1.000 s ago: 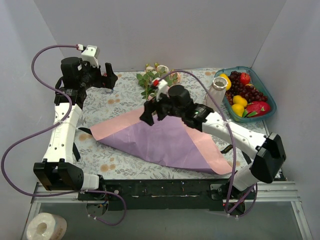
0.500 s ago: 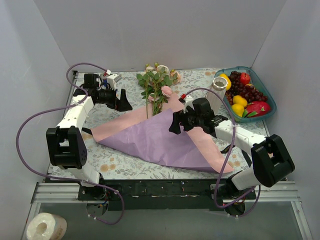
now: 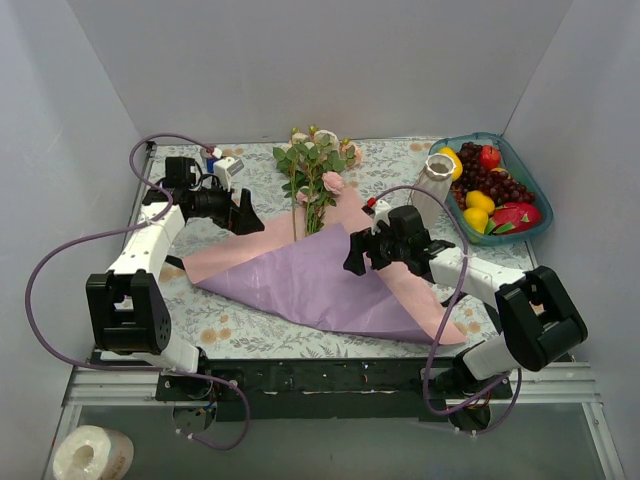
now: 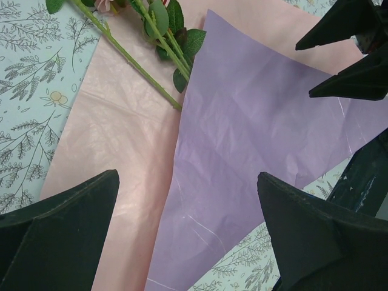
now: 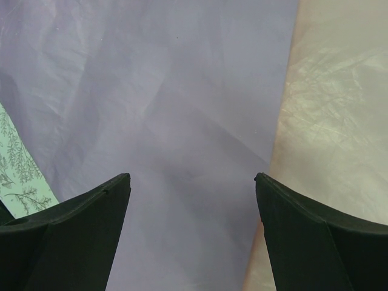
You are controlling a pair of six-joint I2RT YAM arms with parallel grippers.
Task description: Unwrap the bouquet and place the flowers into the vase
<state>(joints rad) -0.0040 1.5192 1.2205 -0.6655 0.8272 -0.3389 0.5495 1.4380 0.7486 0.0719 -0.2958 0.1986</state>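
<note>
Currently, the right pincer (image 3: pixel 352 255) is spread wide and empty, just above the purple face of the paper sheet (image 3: pixel 300 285). Likewise wide and empty, the left pincer (image 3: pixel 245 213) hovers over the sheet's pink edge. The flowers (image 3: pixel 312 175) lie with their stems on the sheet, blooms toward the back wall. The vase (image 3: pixel 432 185) stands upright on the desk (image 3: pixel 230 330), beside the fruit bowl (image 3: pixel 535 225).
</note>
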